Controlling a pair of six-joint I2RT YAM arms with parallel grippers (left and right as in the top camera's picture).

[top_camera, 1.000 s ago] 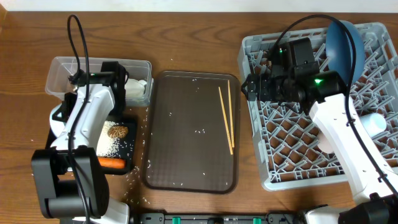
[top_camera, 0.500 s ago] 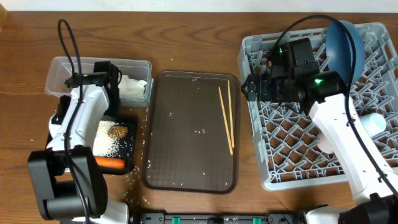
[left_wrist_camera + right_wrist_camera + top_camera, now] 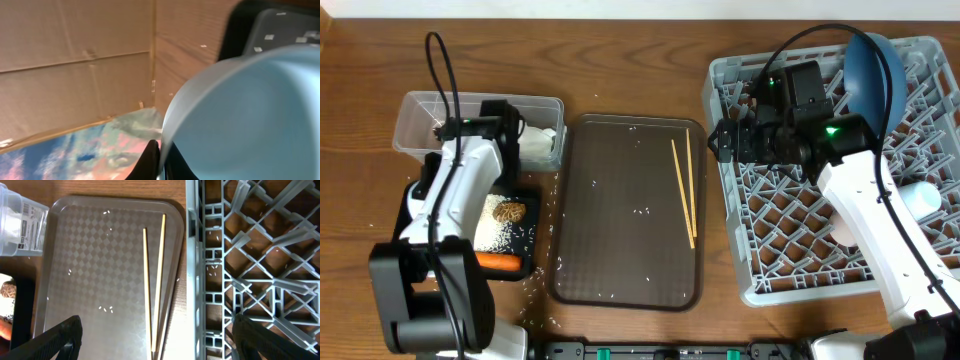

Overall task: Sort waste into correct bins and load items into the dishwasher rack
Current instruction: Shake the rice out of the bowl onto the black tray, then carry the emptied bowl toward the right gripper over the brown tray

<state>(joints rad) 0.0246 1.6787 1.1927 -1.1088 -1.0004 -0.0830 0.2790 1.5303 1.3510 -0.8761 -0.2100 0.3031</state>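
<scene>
Clearly the left gripper (image 3: 159, 161) is clenched: its two dark fingertips pinch the thin rim of a light blue bowl (image 3: 250, 110), which fills the right side of the left wrist view with a cardboard wall (image 3: 75, 65) behind it. From overhead that arm reaches over the left of the table (image 3: 360, 60), above the join between the clear tub (image 3: 420, 108) at the far left and the black tray (image 3: 532, 240) just nearer. The bowl itself cannot be made out from above. White wrappers (image 3: 542, 142) lie in the right end of the tub. In the black tray sit a patch of rice (image 3: 492, 232), a brown lump (image 3: 508, 212) and, at the near end, a carrot (image 3: 500, 262). The right gripper (image 3: 720, 140) is released, jaws spread wide and holding nothing, and it hovers over the far left edge of the dishwasher rack (image 3: 745, 290) on the right. Two chopsticks (image 3: 686, 195) lie side by side, almost touching at the near ends, on the right part of the brown serving tray (image 3: 610, 270) in the middle, with stray rice grains around them. A dark blue plate (image 3: 876, 75) stands on edge in the far right of the rack.
</scene>
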